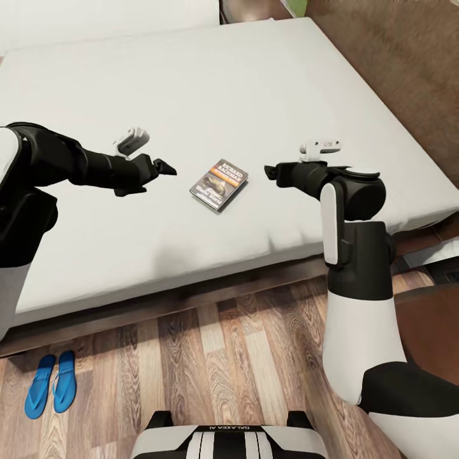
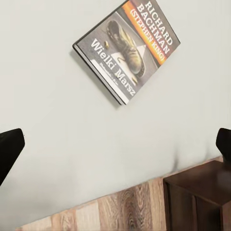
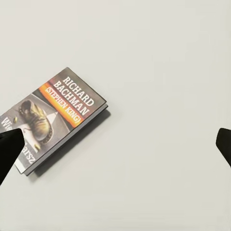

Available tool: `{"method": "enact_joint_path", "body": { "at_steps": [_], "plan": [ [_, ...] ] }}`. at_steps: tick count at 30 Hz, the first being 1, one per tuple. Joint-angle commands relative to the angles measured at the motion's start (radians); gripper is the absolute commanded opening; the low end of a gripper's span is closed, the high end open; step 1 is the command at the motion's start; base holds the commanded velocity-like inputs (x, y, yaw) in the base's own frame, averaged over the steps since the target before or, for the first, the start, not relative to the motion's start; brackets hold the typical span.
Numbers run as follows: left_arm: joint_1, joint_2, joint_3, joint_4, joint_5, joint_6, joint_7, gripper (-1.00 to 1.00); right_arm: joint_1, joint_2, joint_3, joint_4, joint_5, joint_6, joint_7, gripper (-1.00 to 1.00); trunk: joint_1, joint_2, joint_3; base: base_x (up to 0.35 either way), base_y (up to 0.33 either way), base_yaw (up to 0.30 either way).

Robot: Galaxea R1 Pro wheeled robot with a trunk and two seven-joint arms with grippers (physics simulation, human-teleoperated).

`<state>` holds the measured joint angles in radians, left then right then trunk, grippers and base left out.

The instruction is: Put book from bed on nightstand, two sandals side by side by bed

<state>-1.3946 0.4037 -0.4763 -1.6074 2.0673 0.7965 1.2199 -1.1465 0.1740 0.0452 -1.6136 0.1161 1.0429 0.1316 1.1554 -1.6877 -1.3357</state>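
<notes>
The book (image 1: pixel 218 184) lies flat on the bed's pale mattress (image 1: pixel 210 83), cover up, between my two grippers. It also appears in the left wrist view as the book (image 2: pixel 127 48) and in the right wrist view as the book (image 3: pixel 55 120). My left gripper (image 1: pixel 167 167) hovers open just left of it, fingertips wide apart (image 2: pixel 115 147). To the book's right, my right gripper (image 1: pixel 269 171) is open too (image 3: pixel 115 144), and one dark fingertip (image 3: pixel 9 151) overlaps the book's corner in the picture. Two blue sandals (image 1: pixel 39 386) (image 1: pixel 65 380) lie side by side on the wood floor near the bed frame.
A dark-brown wooden cabinet (image 1: pixel 427 325) (image 2: pixel 197 197) stands at the bed's near right corner; I cannot tell whether it is a nightstand. The bed's dark frame (image 1: pixel 191 296) runs along the plank floor (image 1: pixel 223 370) in front of my base.
</notes>
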Motion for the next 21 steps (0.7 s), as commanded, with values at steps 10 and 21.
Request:
{"method": "enact_joint_path", "body": {
  "at_steps": [10, 21],
  "plan": [
    [0.013, -0.047, -0.056, -0.002, 0.007, 0.003, 0.013, 1.0, 0.004, 0.0, -0.006, -0.001, 0.011, 0.004, 0.011, 1.0, 0.0, 0.0, 0.005, 0.0, 0.0, 0.0],
    [0.115, -0.065, -0.079, -0.002, 0.006, 0.003, 0.015, 1.0, 0.009, 0.0, -0.003, -0.002, 0.011, 0.004, 0.006, 1.0, 0.0, 0.0, 0.022, 0.0, 0.0, 0.0]
  ]
}}
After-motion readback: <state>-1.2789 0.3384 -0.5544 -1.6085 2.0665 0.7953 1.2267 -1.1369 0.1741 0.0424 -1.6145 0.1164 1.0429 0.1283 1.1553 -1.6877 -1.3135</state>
